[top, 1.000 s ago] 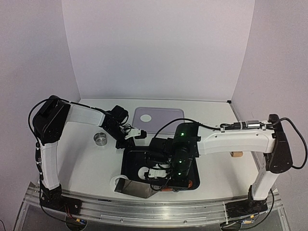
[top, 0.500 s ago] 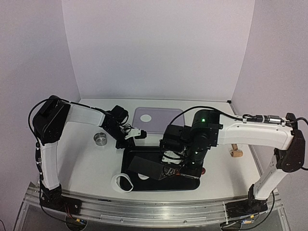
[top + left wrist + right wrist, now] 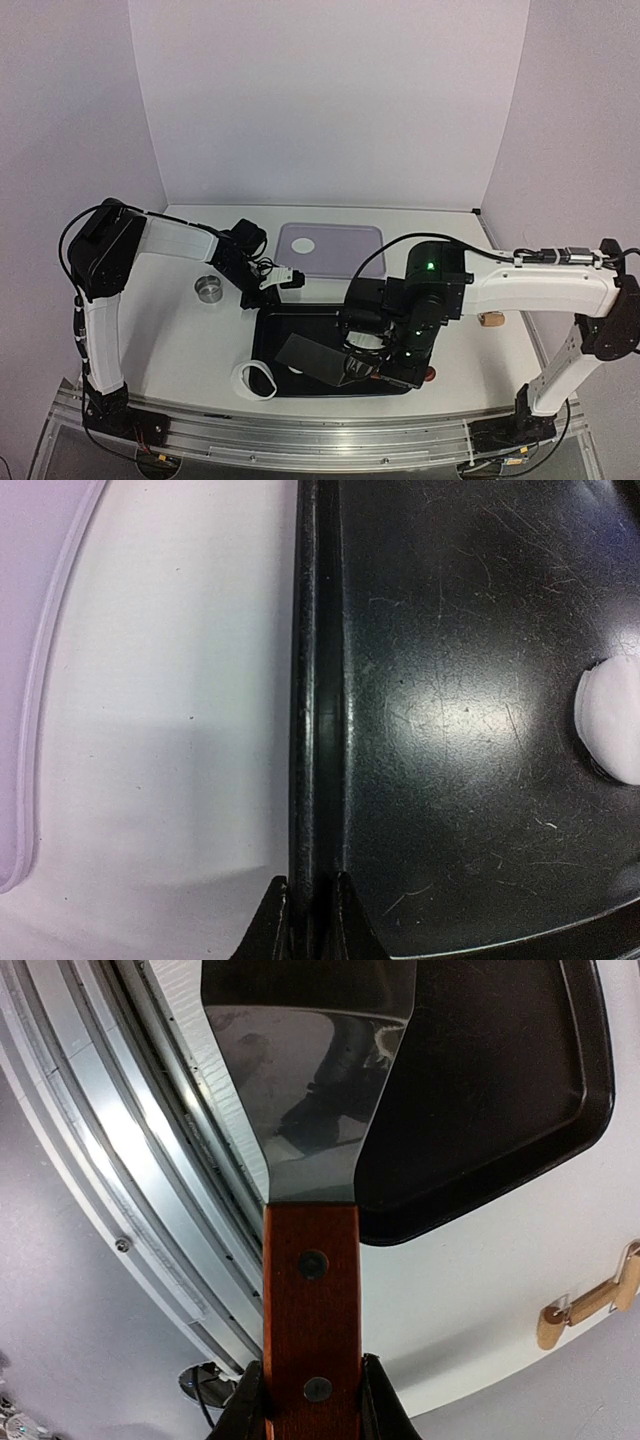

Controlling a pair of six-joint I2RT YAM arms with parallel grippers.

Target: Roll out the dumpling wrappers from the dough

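Left gripper [image 3: 308, 925]: jaws narrow, pinched on the rim of the black tray [image 3: 450, 800] at its far-left corner. Only the two fingertips show at the bottom of the wrist view, and the rest of the gripper is out of frame.

Right gripper [image 3: 310, 1400]: clamped on the wooden handle of the spatula [image 3: 305, 1110], one finger on each side. The steel blade sits tilted over the tray's near-left part. Whether its edge touches the tray floor can't be told. From above, this gripper is mostly hidden under its own wrist.

Tray wrapper [image 3: 612, 720]: white disc on the tray floor, cut off by the frame edge in the left wrist view. From above only a sliver shows beside the blade.

Mat wrapper [image 3: 305, 244]: lies on the purple mat [image 3: 350, 250] just beyond the tray's far edge.

Dough ring [image 3: 255, 380]: at the tray's near-left corner, overlapping it.

Steel ring [image 3: 209, 288]: left of the tray, apart from it.

Wooden piece [image 3: 490, 319]: right of the tray, half hidden behind the right arm from above, but clear in the right wrist view as a small roller.
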